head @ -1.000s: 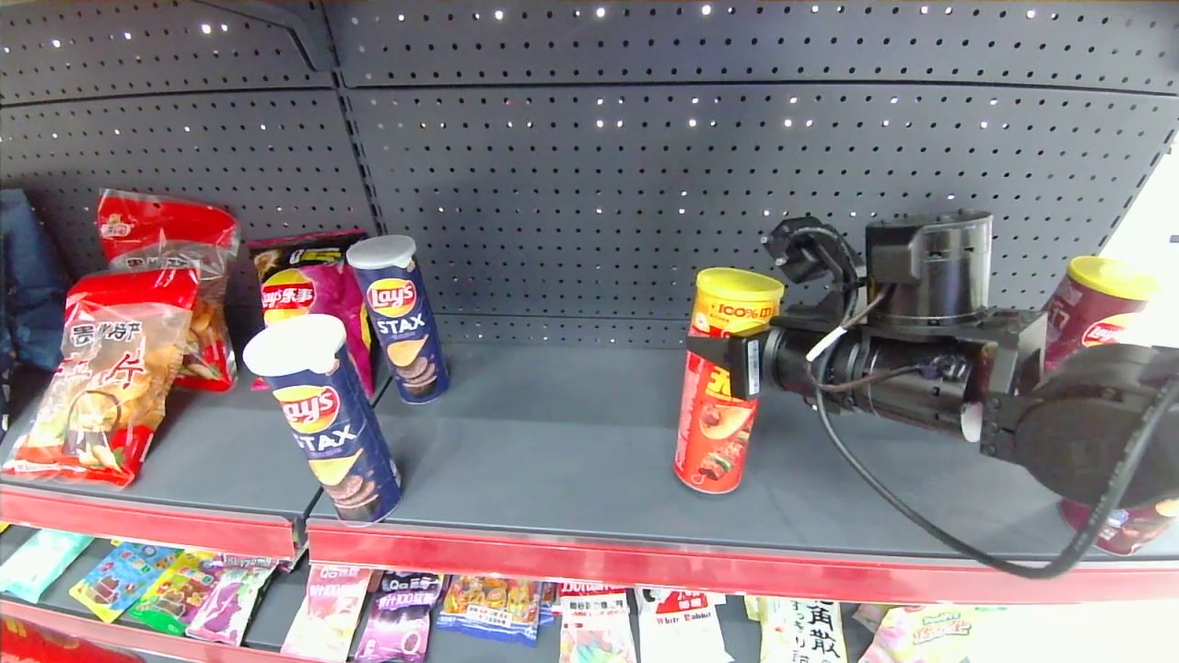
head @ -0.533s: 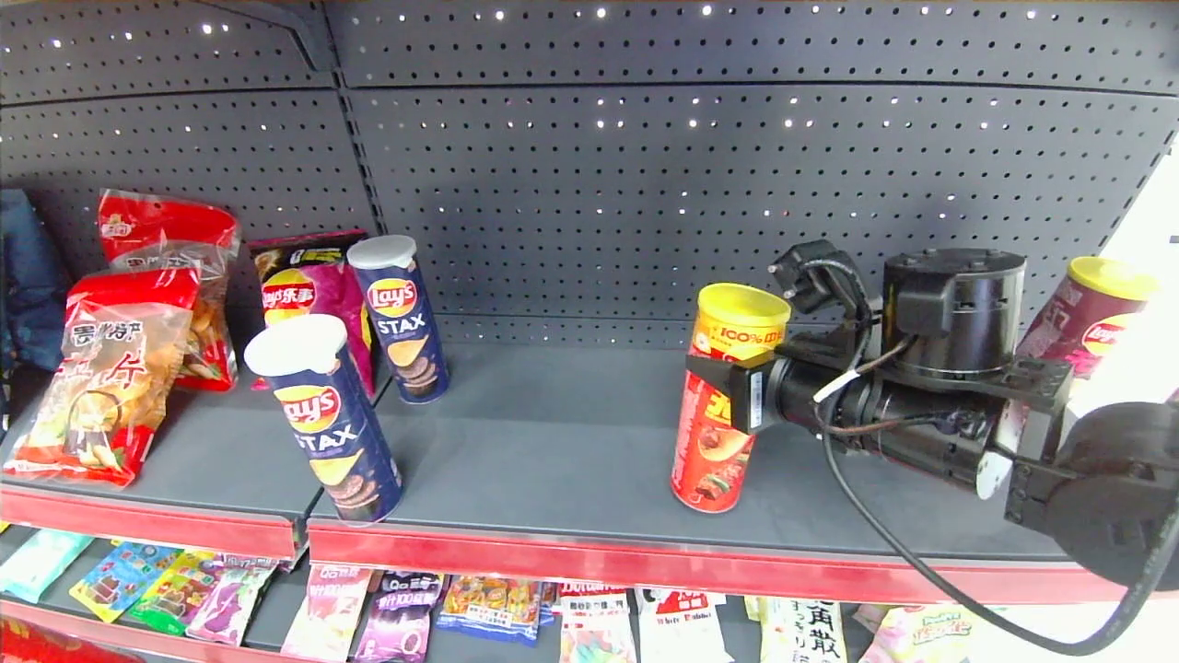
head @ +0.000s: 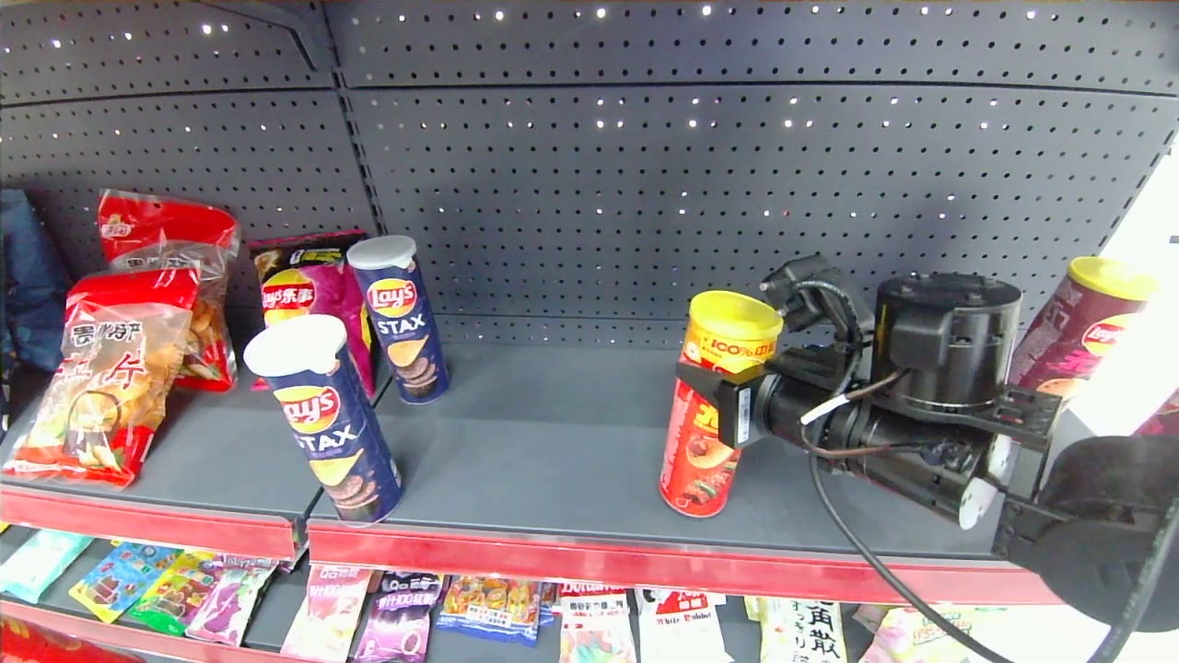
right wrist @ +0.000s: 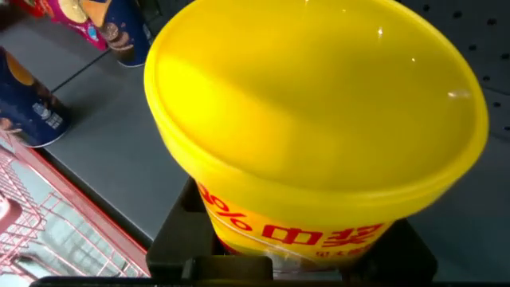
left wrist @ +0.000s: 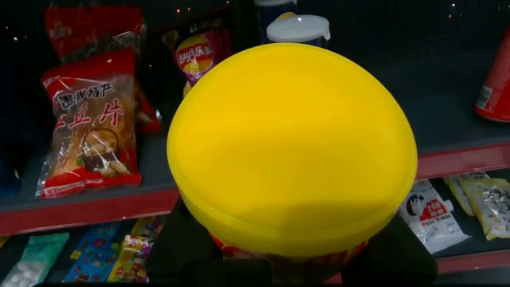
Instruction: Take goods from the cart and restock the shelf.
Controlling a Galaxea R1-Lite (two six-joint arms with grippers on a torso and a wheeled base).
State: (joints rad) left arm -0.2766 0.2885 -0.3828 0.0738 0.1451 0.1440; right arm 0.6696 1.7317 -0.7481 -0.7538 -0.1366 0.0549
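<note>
A red chip can [head: 700, 451] with a yellow lid stands slightly tilted near the front of the grey shelf [head: 553, 460], its base at or just above the surface. My right gripper [head: 723, 401] is shut on its upper part, coming in from the right. In the right wrist view the can's yellow lid [right wrist: 319, 119] looms close, with the right gripper [right wrist: 295, 243] clamped just below the rim. My left gripper [left wrist: 291, 263] is shut on another yellow-lidded can [left wrist: 291, 143], held out in front of the shelf.
Two blue cans [head: 322, 414] [head: 401, 318] and snack bags [head: 101, 368] [head: 313, 285] stand on the shelf's left part. A maroon can [head: 1082, 318] leans at the far right. Bare shelf lies between the blue cans and the red can. Packets [head: 589, 617] fill the lower shelf.
The right arm has come down and drawn the red can toward the shelf's front edge and a little left. The can now leans more, top to the right.
</note>
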